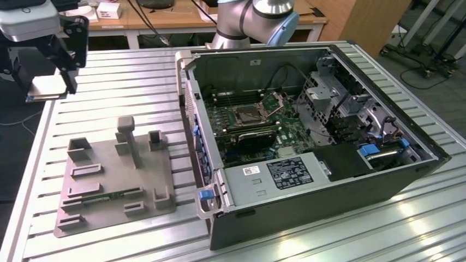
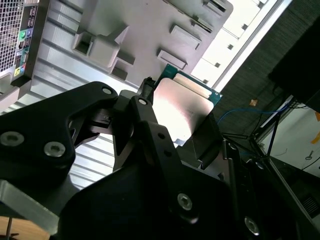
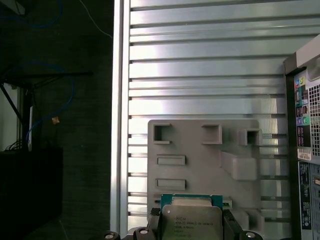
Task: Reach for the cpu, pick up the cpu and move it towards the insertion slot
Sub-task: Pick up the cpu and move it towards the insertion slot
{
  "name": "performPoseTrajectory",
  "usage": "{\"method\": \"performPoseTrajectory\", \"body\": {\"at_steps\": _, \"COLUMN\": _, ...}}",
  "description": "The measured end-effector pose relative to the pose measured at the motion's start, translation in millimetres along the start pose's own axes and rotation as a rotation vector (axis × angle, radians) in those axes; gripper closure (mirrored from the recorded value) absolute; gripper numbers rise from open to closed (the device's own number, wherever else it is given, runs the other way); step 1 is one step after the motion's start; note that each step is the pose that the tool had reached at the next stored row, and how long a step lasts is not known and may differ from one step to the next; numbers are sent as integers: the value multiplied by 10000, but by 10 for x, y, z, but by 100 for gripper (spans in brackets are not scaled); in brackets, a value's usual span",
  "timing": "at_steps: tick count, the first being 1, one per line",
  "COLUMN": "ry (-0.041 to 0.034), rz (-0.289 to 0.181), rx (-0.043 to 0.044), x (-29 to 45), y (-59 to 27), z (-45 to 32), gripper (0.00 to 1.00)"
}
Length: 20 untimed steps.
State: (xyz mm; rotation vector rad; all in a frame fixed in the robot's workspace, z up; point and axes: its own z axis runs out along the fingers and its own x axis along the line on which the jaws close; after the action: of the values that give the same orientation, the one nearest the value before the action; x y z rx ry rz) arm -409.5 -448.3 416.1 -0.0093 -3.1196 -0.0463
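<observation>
Reach and pick-up look done: the end effector (image 1: 49,82) clamps the cpu (image 1: 45,90) aloft over the worktop (image 1: 117,71) edge, well apart from the slot (image 1: 251,114); the carry remains

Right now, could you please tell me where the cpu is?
The cpu is clamped in the tool at the exterior view's far left, raised over the edge of the table, beyond the grey parts tray and apart from the open computer case.
</observation>
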Motion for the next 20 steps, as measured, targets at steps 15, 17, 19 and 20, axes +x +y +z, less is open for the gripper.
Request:
{"method": "performPoseTrajectory", "body": {"at_steps": 15, "ry": 0, "rz": 0, "rx": 0, "x": -57, "y": 0, "z": -1, "gripper": 45}}
{"method": "performPoseTrajectory", "body": {"at_steps": 17, "ry": 0, "rz": 0, "rx": 0, "x": -64, "y": 1, "z": -2, "gripper": 45}}
{"method": "performPoseTrajectory", "body": {"at_steps": 19, "ry": 0, "rz": 1, "rx": 0, "x": -71, "y": 1, "z": -2, "gripper": 45}}
{"method": "performPoseTrajectory", "body": {"at_steps": 20, "ry": -1, "rz": 0, "rx": 0, "x": -75, "y": 0, "z": -1, "gripper": 45}}
